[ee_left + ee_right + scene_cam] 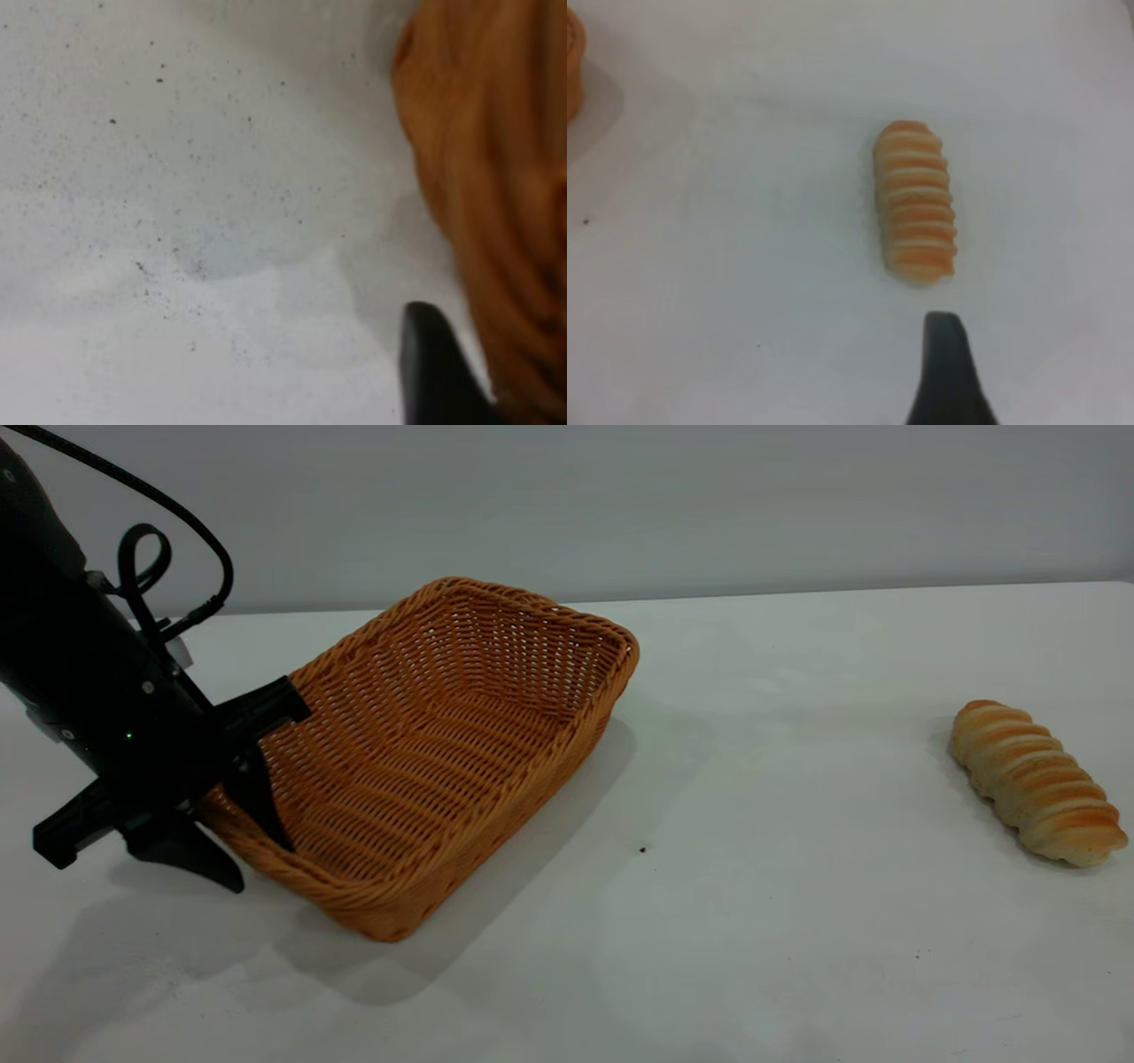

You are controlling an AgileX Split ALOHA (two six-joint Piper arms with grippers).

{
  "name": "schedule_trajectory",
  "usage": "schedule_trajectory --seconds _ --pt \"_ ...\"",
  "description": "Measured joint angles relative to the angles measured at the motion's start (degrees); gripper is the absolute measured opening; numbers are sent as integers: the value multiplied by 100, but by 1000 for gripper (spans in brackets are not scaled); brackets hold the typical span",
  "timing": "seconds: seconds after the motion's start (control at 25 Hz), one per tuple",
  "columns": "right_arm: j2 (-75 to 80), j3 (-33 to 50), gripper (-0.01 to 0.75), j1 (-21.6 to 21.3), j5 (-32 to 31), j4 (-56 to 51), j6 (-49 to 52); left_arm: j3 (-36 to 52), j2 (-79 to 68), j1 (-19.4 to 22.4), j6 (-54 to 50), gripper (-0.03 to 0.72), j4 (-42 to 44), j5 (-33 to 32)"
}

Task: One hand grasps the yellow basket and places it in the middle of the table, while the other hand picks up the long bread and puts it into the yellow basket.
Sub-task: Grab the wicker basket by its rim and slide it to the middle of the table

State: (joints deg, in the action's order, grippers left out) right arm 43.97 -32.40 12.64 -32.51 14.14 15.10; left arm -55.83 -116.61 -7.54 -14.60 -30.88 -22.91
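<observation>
The yellow basket (443, 753) is at the left of the white table (753, 921), tilted with its left end raised. My left gripper (261, 865) is shut on its left rim, one finger inside and one outside. In the left wrist view one black finger (434, 372) lies against the basket's wall (496, 177). The long bread (1035, 781) lies on the table at the far right. The right wrist view shows the bread (917, 202) just beyond my right gripper (1045, 398), which is open and empty above the table. Only one of its fingers (948, 376) shows.
The basket's corner (572, 71) shows at the edge of the right wrist view. A grey wall (620, 505) runs behind the table's far edge. A black cable (159, 522) loops above the left arm. Bare tabletop lies between basket and bread.
</observation>
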Motion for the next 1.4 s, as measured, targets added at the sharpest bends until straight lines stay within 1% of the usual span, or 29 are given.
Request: schedule_trajectory --seconds 0.12,0.16,0.32,0.52,0.6,0.84,1.0,1.16,1.4 --pt "0 0 560 0 0 0 0 -26 0 0 -84 134 -144 76" --pt "0 0 560 0 0 0 0 -45 0 0 -28 98 -144 67" --pt "0 0 560 0 0 0 0 -40 36 -18 166 101 -97 -57" --pt "0 0 560 0 0 0 0 -120 531 -18 687 101 18 -176" --pt "0 0 560 0 -5 0 0 -226 730 -18 885 101 50 -347" --pt "0 0 560 0 -41 0 0 -622 937 -18 1398 101 56 -1232" --pt "65 -51 560 0 -83 -19 0 -635 931 -18 1756 101 99 -1552" --pt "315 -138 560 0 -83 -179 0 -635 931 -71 2110 101 143 -1556" --pt "966 -400 560 0 -74 -307 0 -635 842 -238 2618 101 164 -1344"
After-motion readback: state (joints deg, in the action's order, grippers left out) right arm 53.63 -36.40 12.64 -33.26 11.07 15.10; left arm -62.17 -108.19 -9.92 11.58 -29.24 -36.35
